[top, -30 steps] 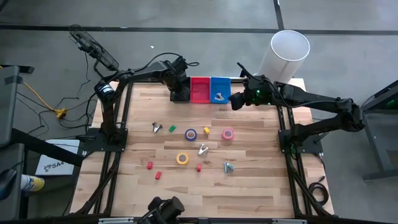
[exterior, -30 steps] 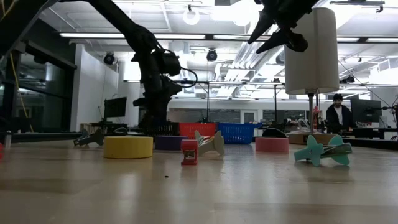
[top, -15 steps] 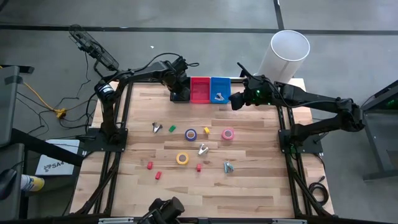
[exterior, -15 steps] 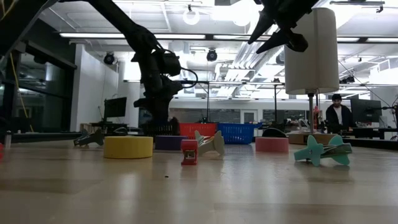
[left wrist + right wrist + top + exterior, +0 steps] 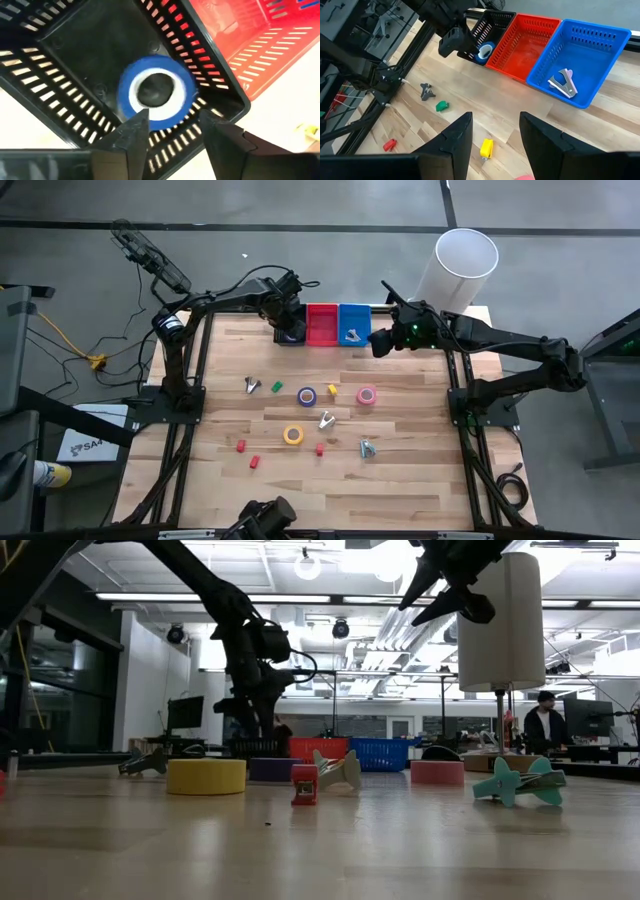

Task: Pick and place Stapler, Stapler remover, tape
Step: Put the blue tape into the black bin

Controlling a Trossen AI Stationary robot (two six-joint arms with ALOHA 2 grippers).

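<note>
The left gripper (image 5: 170, 132) hangs released over the black basket (image 5: 75, 60) at the worktop's (image 5: 400, 480) far edge; a blue tape roll (image 5: 155, 92) lies free on its floor. The right gripper (image 5: 492, 132), fingers apart and empty, hovers by the blue basket (image 5: 600, 55), which holds a stapler remover (image 5: 563, 82). Blue (image 5: 306, 395), pink (image 5: 367, 395) and yellow (image 5: 293, 435) rolls lie mid-worktop.

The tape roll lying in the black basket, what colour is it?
Blue, with a white inner ring: the tape roll shows best in the left wrist view.
</note>
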